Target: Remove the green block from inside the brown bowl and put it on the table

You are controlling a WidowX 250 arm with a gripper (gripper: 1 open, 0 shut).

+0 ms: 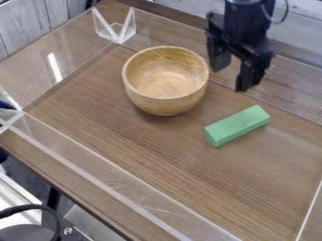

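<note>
The green block (238, 125) lies flat on the table (138, 160), to the right of the brown bowl (165, 80) and a short way clear of its wall. The bowl's pale inside holds nothing. My gripper (235, 70) hangs in the air above and behind the block, near the bowl's right rim. Its two black fingers (250, 72) stand apart and open, with nothing between them.
Clear acrylic walls (38, 71) run along the table's edges, and a small clear bracket (113, 26) stands at the back left. Bare wood-grain surface stretches in front of the bowl and the block.
</note>
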